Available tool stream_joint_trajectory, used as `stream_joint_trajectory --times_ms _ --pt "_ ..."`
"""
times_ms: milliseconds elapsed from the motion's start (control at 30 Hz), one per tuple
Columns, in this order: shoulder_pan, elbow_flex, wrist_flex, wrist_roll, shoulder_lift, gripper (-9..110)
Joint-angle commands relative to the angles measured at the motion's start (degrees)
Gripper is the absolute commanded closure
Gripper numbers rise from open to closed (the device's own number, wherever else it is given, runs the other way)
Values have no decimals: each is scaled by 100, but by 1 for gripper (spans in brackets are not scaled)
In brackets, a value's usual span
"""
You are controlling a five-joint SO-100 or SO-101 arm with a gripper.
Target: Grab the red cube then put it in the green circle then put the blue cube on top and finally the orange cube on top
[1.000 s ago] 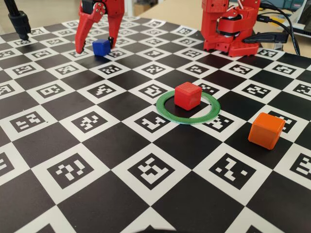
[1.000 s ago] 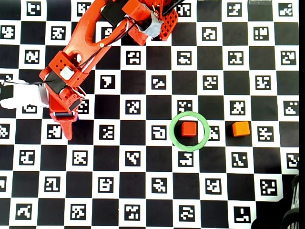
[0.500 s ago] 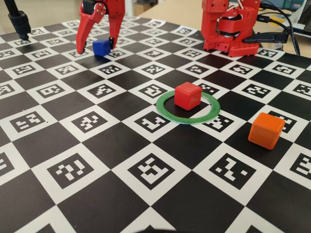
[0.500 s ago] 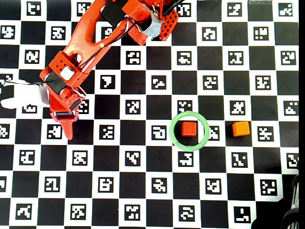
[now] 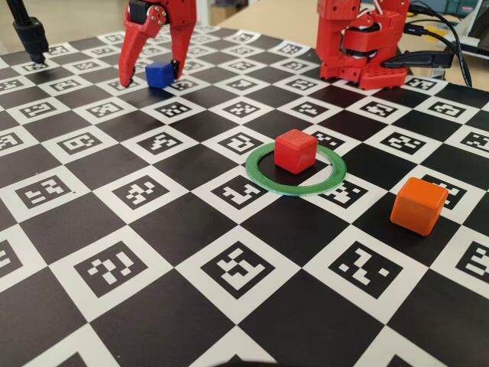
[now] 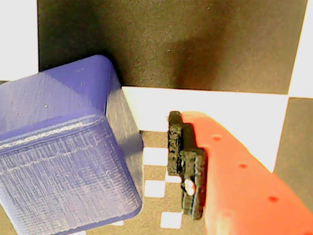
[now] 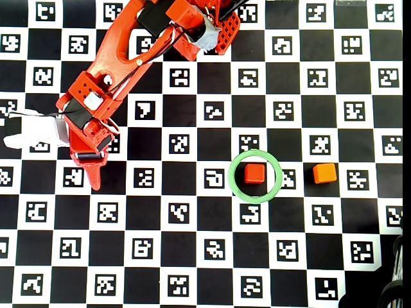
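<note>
Here, end effector [image 5: 150, 79] spread wide astride blue cube [image 5: 160, 74], gripping nothing, gaps both sides

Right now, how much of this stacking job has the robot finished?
Step one looks done: the red cube sits inside the green circle. In hand: the open gripper straddles the blue cube without gripping it yet. Left: placing blue on red, then the orange cube, untouched beside the ring, on top.
</note>
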Motion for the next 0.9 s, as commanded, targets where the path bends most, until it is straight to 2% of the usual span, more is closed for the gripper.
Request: stream_joint_trajectory --times_ms 0,867 --pt "-70 -53 -35 -79 237 52" --pt "-44 -62 -123 -1433 334 53"
